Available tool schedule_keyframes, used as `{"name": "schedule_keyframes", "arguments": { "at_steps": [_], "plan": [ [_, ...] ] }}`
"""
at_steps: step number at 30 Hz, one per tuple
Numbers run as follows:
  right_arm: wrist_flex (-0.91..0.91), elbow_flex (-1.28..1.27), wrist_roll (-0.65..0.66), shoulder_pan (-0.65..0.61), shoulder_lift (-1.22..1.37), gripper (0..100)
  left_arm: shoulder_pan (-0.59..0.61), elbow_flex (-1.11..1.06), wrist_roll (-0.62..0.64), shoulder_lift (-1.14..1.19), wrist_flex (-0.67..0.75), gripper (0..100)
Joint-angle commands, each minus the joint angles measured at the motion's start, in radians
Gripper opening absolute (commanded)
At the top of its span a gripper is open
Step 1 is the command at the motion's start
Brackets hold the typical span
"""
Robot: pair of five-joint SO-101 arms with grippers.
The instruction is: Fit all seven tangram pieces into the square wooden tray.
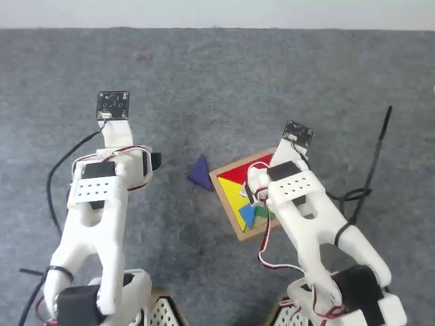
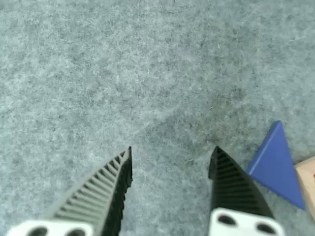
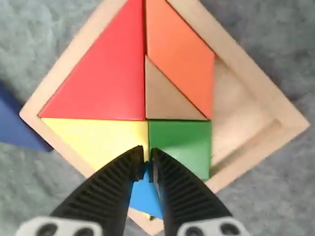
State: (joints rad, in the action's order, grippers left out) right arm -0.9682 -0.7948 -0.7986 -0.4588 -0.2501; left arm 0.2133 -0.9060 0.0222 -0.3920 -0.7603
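Pinching the light-blue triangle (image 3: 145, 194), the right tool (image 3: 146, 156) overhangs the tray (image 3: 290, 123); left tool (image 2: 172, 152) open

Grey carpet (image 1: 204, 75) spread as ground throughout, with short nubbly pile flecked lighter and darker. Carpet ran under, between and well ahead of left gripper's (image 2: 172, 152) jaws, unbroken, few pale lint specks ahead of jaw tips. Same carpet showed in corners ahead of and beside right gripper's (image 3: 147, 152) jaws. Far past both sets of jaws carpet ended in straight edge. Pale plain band (image 1: 217, 13) lay beyond; wall or floor, could not tell. Light was soft and even, shadows faint.
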Motion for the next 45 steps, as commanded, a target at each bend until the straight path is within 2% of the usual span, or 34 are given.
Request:
{"name": "schedule_keyframes", "arguments": {
  "at_steps": [1,7,12,17,19,21,23,27,30,33,36,41,45],
  "plan": [
    [-0.015,0.002,-0.008,-0.005,-0.068,0.6,-0.006,0.008,-0.011,-0.005,0.023,24],
    [-0.042,-0.038,-0.008,0.002,-0.124,0.6,-0.006,0.008,-0.011,-0.005,0.023,24],
    [-0.044,-0.038,0.029,0.076,-0.12,0.6,-0.006,0.007,-0.011,-0.005,0.023,24],
    [-0.036,-0.031,0.301,0.188,-0.137,0.6,-0.011,0.008,-0.011,-0.003,0.015,24],
    [-0.028,-0.018,0.528,0.291,-0.16,0.6,-0.057,0.016,-0.054,-0.005,-0.017,24],
    [-0.022,0.011,0.778,0.42,-0.203,0.6,-0.152,0.03,-0.114,-0.014,-0.121,24],
    [-0.018,0.034,0.945,0.539,-0.254,0.6,-0.252,0.053,-0.13,-0.015,-0.222,24],
    [-0.01,-0.048,0.997,0.714,-0.357,0.6,-0.381,0.045,-0.218,-0.078,-0.304,23],
    [0.081,-0.201,1.132,0.754,-0.406,0.6,-0.451,-0.018,-0.29,-0.218,-0.315,20],
    [0.177,-0.338,1.16,0.762,-0.432,0.6,-0.494,-0.031,-0.311,-0.299,-0.391,20],
    [0.236,-0.39,1.157,0.765,-0.44,0.6,-0.555,-0.018,-0.334,-0.279,-0.457,20],
    [0.243,-0.411,1.158,0.792,-0.432,0.6,-0.671,-0.013,-0.334,-0.221,-0.453,21],
    [0.289,-0.448,1.162,0.811,-0.433,0.6,-0.74,-0.015,-0.322,-0.15,-0.393,21]
  ]
}}
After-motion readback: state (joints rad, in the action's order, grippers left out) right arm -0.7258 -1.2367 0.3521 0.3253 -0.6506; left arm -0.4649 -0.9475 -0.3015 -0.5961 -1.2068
